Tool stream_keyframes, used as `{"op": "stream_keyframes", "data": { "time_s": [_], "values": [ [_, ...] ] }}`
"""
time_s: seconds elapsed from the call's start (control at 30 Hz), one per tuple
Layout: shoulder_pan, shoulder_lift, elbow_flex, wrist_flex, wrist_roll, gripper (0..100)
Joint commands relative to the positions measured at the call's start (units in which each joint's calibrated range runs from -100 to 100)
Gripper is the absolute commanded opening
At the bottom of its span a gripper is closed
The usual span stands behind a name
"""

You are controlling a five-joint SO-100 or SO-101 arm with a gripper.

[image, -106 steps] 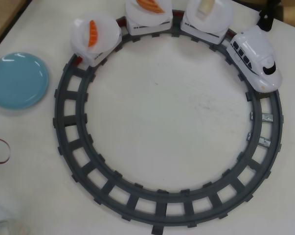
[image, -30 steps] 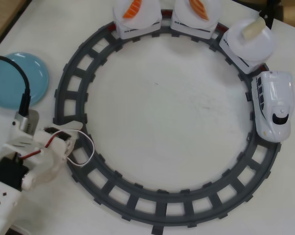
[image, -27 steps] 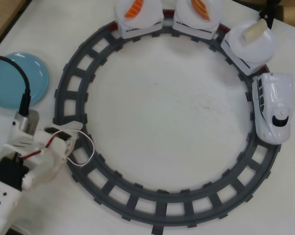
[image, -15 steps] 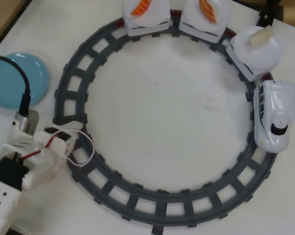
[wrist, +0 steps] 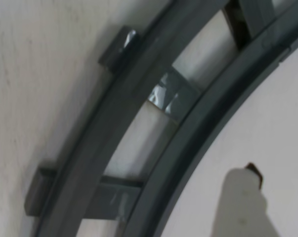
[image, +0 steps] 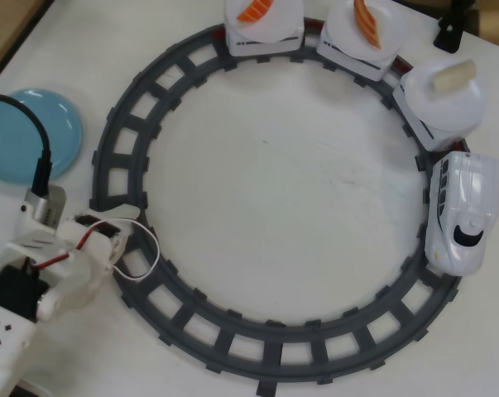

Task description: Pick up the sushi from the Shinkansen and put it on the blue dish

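Sushi [image: 255, 10] riding the train [image: 462, 213], far from the gripper [image: 125, 248].
Approach step: wait over track [image: 117, 141]; finger spread unclear.

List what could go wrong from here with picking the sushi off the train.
1. The Shinkansen is at the right of the track, its cars trailing at the top, while the arm sits at the lower left, far from both sushi.
2. The cream block rides a car too and could be picked by mistake.
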Motion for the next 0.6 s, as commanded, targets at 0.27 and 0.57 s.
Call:
{"op": "stream_keyframes", "data": {
  "time_s": [0.27, 0.57],
  "values": [
    [0.2, 0.0, -3.5, -0.9, -0.3, 18],
    [0.9, 0.0, -3.9, -0.5, -0.3, 18]
  ]
}}
